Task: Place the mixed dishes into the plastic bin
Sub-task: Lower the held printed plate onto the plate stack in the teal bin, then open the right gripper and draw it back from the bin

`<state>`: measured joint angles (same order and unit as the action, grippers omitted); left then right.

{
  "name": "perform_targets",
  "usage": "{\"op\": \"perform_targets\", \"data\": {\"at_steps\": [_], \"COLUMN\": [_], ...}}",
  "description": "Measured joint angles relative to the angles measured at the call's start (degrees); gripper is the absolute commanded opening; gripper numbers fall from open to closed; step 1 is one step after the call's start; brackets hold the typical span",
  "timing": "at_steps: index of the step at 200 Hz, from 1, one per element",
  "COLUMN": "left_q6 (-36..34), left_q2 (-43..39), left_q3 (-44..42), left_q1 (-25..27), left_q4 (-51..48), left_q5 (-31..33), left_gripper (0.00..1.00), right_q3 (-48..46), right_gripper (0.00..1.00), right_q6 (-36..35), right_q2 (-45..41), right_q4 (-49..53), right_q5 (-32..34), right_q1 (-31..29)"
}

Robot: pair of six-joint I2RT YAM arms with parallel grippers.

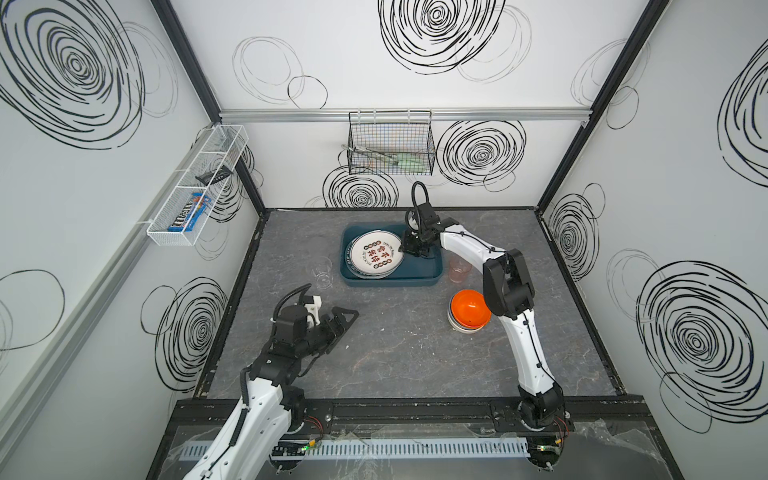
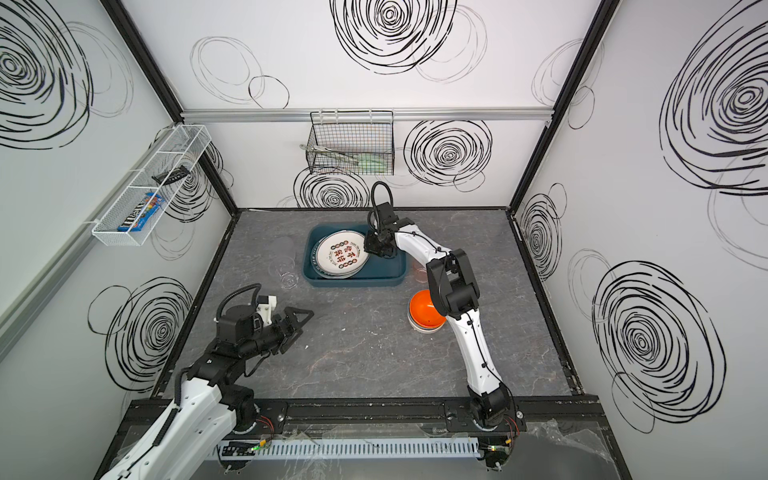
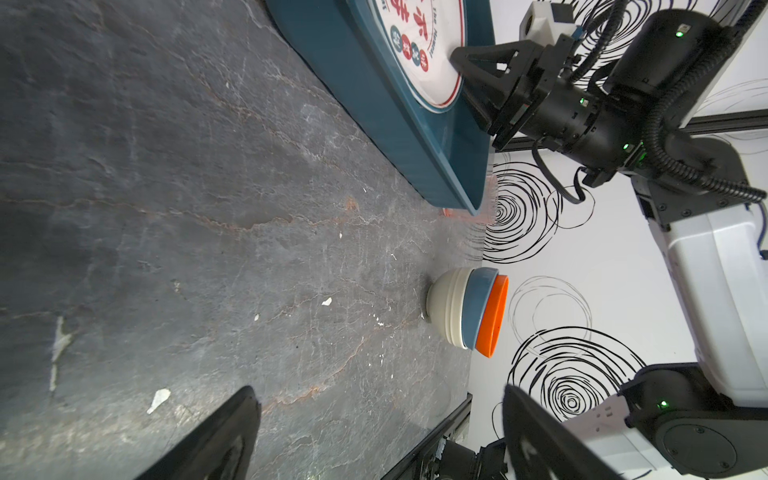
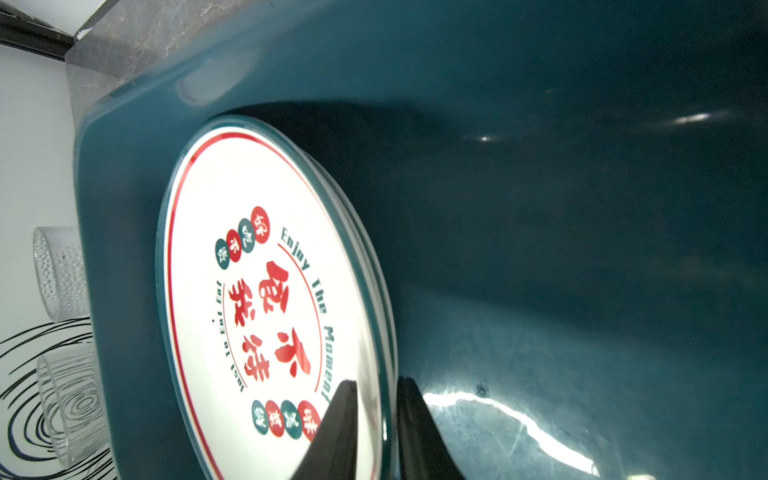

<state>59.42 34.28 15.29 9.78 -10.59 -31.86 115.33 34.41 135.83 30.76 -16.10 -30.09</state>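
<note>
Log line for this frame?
left gripper: open, empty | right gripper: astride rim of top plate in bin | outside bin: bowls, tumbler, glasses

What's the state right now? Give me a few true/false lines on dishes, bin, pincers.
1. The plates lie stacked inside the plastic bin. True.
2. The orange bowl sits in the bin. False: it is nested on the other bowls on the table, outside the bin.
3. The left pincer is open and empty. True.
4. The pink tumbler is held by the left pincer. False: it stands on the table beside the bin, with nothing gripping it.
5. The right pincer is down in the bin at the rim of the plates. True.
</note>
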Motion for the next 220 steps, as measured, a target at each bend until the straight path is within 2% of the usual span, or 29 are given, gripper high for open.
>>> {"op": "perform_targets", "data": {"at_steps": [41, 102, 156, 193, 220], "left_q6": [0.02, 0.02, -1.33, -4.39, -6.71], "left_q2": [-0.24, -0.26, 0.39, 2.95, 4.87], "left_q3": [-0.02, -0.04, 0.46, 4.52, 7.87], "left_q1": [0.00, 0.00, 0.00, 0.26, 1.57], "left_q4": [0.00, 0.00, -0.46, -2.84, -3.58], "left_q5": [0.00, 0.04, 0.63, 1.79, 2.91], "left_gripper": [0.94, 0.96, 0.92, 0.92, 0.92], "right_q3": [0.26, -1.27, -10.47, -16.90, -21.11], "right_gripper": [0.30, 0.32, 0.37, 0.42, 0.39], "right_q6": [-0.44, -1.57, -2.80, -3.85, -4.33], "right_q2": [0.00, -0.96, -12.13, -20.87, -26.01], "right_q4": [0.28, 1.27, 0.81, -0.59, -0.63], "right_q5": [0.55, 2.73, 4.98, 5.33, 5.66], "right_q1": [-0.35, -0.61, -0.72, -0.72, -0.63]}}
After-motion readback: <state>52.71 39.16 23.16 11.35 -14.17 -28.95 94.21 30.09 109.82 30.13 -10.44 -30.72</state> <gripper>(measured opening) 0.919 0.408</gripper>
